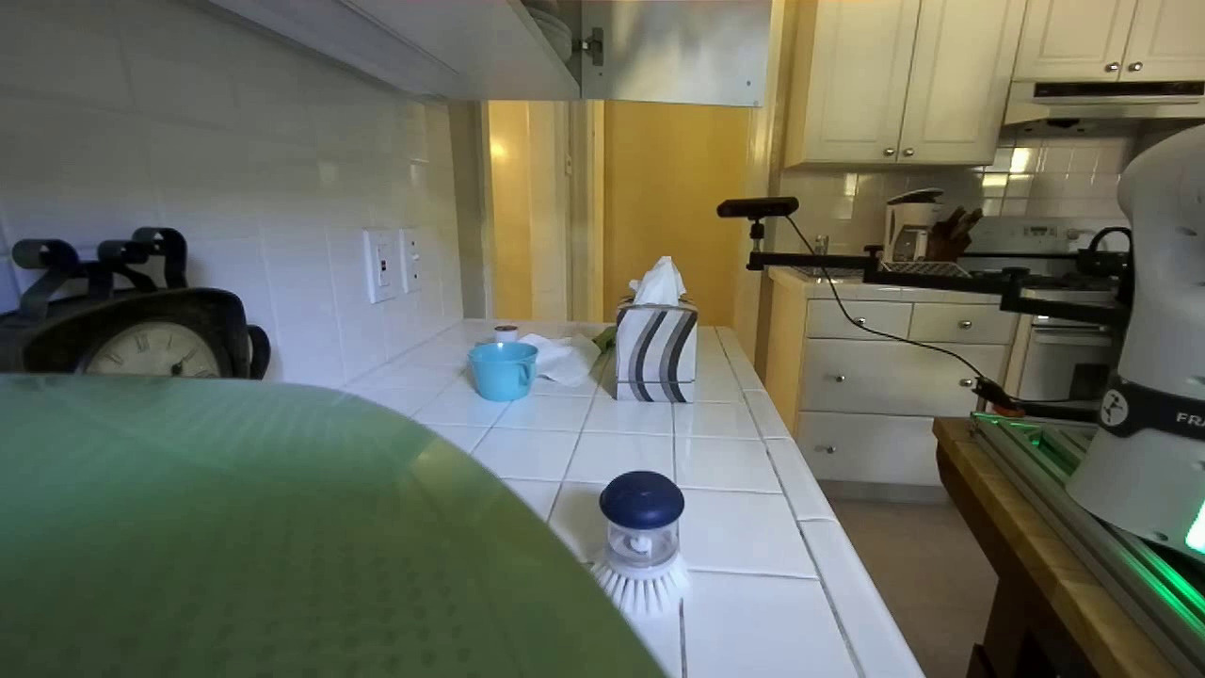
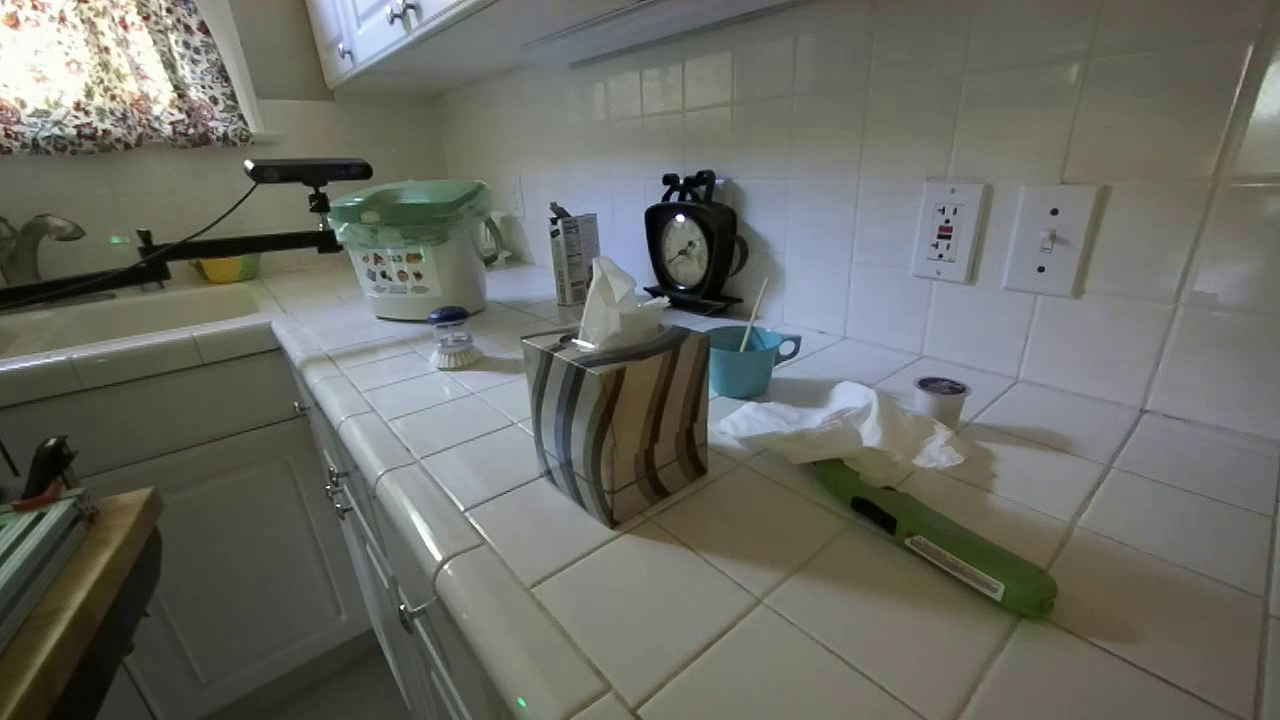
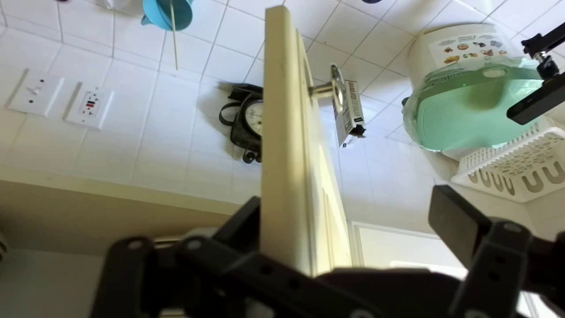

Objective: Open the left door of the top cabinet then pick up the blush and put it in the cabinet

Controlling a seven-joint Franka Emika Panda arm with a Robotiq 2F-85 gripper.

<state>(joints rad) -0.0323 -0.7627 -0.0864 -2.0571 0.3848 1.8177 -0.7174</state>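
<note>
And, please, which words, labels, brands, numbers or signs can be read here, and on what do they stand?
"FRA", cut by the picture's edge, with a round white logo, on the arm's black band.
Roman numerals, on the clock.
Too small or blurred to read: the print on the carton, white bin, green object, white cup's lid and stove panel.

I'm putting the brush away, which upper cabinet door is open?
The door swung out from the top cabinet, hinge exposed; the white panelled doors beyond are shut.
</note>
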